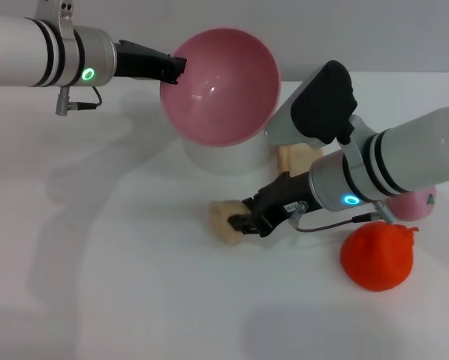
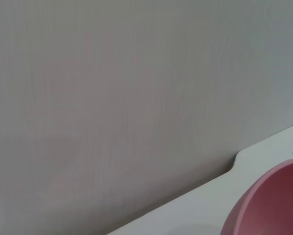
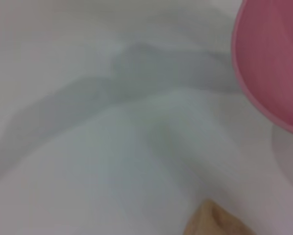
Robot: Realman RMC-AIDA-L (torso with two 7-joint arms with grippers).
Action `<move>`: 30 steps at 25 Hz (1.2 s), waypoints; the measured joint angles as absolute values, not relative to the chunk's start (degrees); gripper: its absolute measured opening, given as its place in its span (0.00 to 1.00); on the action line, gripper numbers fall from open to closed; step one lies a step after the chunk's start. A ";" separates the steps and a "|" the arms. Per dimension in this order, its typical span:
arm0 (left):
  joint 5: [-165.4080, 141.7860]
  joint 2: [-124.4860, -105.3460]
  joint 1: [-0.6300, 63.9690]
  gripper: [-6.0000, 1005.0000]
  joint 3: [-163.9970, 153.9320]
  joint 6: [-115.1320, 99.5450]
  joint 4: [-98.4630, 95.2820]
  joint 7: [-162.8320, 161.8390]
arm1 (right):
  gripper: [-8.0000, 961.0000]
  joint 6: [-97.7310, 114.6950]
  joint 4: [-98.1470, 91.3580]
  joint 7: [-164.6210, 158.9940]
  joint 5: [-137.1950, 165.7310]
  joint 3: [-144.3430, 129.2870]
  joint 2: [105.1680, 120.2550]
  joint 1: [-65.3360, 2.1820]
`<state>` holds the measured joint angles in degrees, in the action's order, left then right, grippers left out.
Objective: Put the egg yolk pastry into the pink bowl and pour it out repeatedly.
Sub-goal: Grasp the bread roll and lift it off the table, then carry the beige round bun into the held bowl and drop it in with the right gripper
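Pastry (image 1: 226, 221) lies on the table (image 1: 119, 285), clasped by the right gripper (image 1: 243, 221), whose arm reaches down and inward. Left gripper (image 1: 178, 69) grips the rim of the bowl (image 1: 221, 86), holding it raised and tipped forward.

- The pink bowl (image 1: 221, 84) was round, deep and smooth, with plain sides. It was raised above the white table and tipped on its side, so its opening faced the head camera and its inside showed no content. It sat at about 12 o'clock in the head view. Part of its rim also showed in the left wrist view (image 2: 269, 203) and in the right wrist view (image 3: 271, 63).
- The egg yolk pastry (image 1: 226, 221) was a small, pale tan-beige lump with a matte surface. It lay on the table near the centre, at about 6 o'clock from the bowl and apart from it.
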<state>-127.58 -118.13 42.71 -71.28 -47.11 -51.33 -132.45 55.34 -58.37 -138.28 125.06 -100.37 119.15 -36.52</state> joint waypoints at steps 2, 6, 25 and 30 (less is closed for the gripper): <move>-127.54 -118.13 42.63 0.05 -71.28 -47.15 -51.39 -132.45 | 0.38 55.39 -58.60 -138.28 125.06 -100.37 119.13 -36.34; -127.45 -118.17 42.62 0.05 -71.28 -47.28 -51.52 -132.45 | 0.34 55.75 -58.80 -138.27 125.06 -100.37 119.09 -36.26; -127.43 -118.12 41.74 0.05 -71.38 -48.42 -52.11 -132.91 | 0.19 76.64 -105.87 -138.56 125.10 -87.04 119.31 -19.84; -125.44 -118.17 40.89 0.05 -74.23 -49.90 -52.86 -132.85 | 0.16 69.10 -101.18 -137.55 125.21 -86.64 118.94 -21.03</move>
